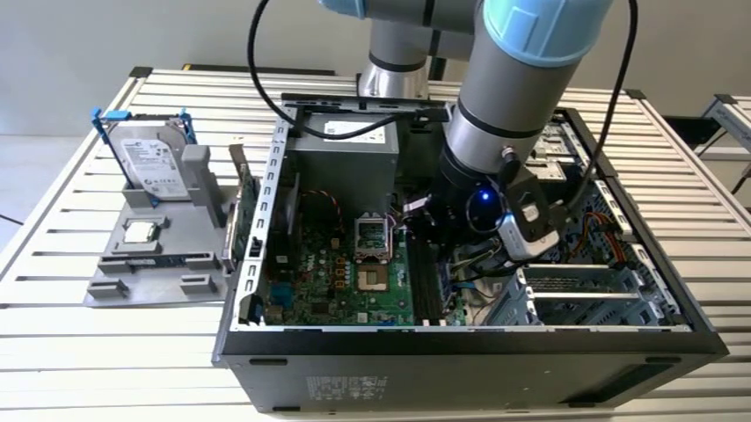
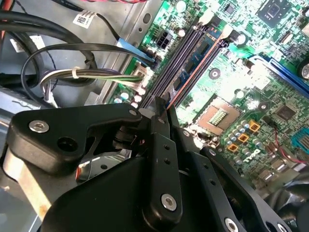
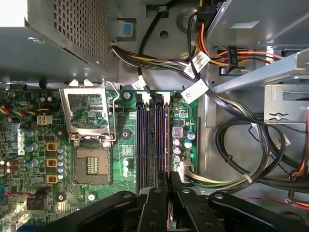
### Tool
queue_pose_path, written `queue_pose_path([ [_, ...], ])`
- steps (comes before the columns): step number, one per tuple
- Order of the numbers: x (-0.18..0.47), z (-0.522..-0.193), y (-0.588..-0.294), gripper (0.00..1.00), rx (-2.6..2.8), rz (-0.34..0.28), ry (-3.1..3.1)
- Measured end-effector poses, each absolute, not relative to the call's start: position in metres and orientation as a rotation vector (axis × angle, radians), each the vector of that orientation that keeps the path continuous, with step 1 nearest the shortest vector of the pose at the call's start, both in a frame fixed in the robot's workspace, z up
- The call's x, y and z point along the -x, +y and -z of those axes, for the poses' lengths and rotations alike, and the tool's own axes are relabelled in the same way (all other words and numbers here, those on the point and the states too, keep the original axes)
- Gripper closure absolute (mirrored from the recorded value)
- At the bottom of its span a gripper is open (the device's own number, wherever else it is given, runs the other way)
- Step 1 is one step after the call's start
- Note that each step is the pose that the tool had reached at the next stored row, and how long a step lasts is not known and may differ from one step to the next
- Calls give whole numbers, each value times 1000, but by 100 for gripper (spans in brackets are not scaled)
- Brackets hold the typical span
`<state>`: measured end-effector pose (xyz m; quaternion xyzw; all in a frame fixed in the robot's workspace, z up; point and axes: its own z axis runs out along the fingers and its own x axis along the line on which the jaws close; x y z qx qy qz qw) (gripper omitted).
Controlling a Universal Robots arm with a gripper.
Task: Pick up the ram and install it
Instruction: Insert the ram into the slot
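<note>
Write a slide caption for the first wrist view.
Gripper poised over the motherboard's memory slots, beside the empty processor socket.

The arm's wrist hides the gripper (image 1: 452,230) inside the computer case (image 1: 470,338). The ram (image 3: 166,145) is a thin edge between the fingers, its chips too small to tell.

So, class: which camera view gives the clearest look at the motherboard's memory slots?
The first wrist view: the memory slots run lengthwise, unobstructed, up from the gripper. In the second wrist view they slant away beyond the gripper. In the exterior view they are a dark strip below the arm.
</note>
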<state>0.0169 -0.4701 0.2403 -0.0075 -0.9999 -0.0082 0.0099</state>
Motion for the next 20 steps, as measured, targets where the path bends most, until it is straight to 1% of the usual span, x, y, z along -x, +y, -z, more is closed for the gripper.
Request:
queue_pose_path([
  [20, -17, -228, -470, 100, 23, 24, -3122],
])
